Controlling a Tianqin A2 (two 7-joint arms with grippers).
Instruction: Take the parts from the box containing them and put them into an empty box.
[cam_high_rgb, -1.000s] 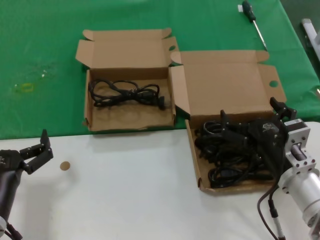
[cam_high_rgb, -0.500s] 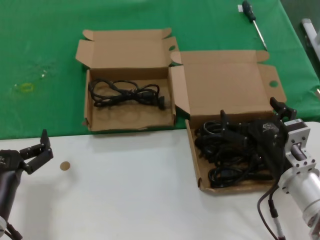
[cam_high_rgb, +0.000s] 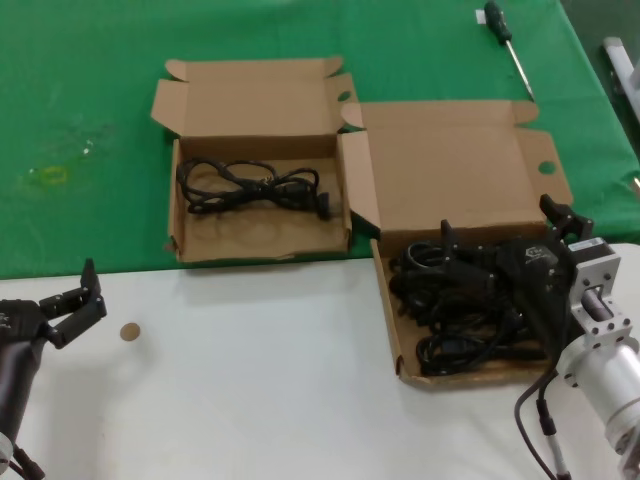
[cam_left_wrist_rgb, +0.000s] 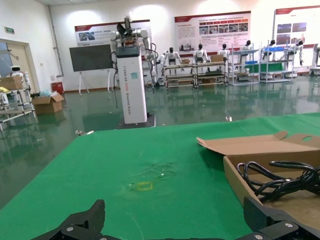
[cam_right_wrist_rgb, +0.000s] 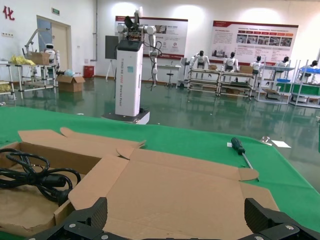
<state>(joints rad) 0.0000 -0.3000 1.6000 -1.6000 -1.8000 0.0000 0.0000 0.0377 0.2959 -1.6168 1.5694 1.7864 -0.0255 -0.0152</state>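
Right gripper (cam_high_rgb: 495, 250) fingers are spread wide with nothing between them, hovering low over the pile of black cables (cam_high_rgb: 460, 310) in the larger box (cam_high_rgb: 450, 170) at near right; left gripper (cam_high_rgb: 72, 300) is parked at near left over the white tabletop (cam_high_rgb: 250, 390), fingers also open and empty. One cable (cam_high_rgb: 250, 185) already lies in the smaller box (cam_high_rgb: 250, 100) to the far left. Cables look light, floppy and tangle-prone, so I'd pinch across a bunched coil, not a loose end or plug.
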